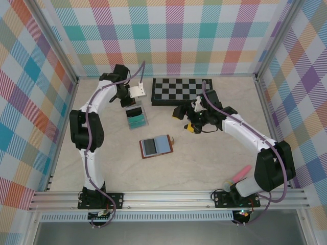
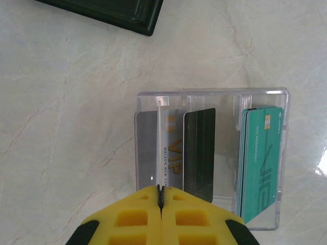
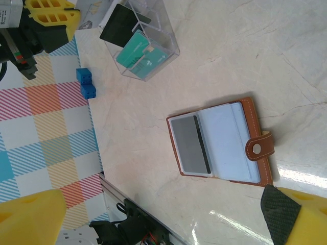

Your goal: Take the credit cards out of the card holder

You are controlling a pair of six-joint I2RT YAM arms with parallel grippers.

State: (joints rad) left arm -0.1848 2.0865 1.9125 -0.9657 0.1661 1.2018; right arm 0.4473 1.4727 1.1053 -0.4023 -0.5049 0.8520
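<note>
Presently the left pincer [image 2: 161,190] is clamped shut on a thin card [image 2: 160,143], held edge-on over the clear tray [image 2: 214,93], which holds a teal card [image 2: 260,163] and a dark card [image 2: 199,153]. The right pincer [image 3: 161,212] stands wide open and empty near the open card holder [image 3: 219,145] lying on the desk [image 3: 255,61].

The pale, marble-veined table [image 1: 204,163] carried four things. A black-and-grey chessboard [image 1: 183,91] lay flat along the far edge, from the middle towards the right. A clear tray [image 1: 136,118] stood left of centre, near the board's left end but apart from it. The card holder [image 1: 156,147] lay open, lining up, around mid-table. Two small blue blocks [image 3: 85,84] sat touching at a side edge.
</note>
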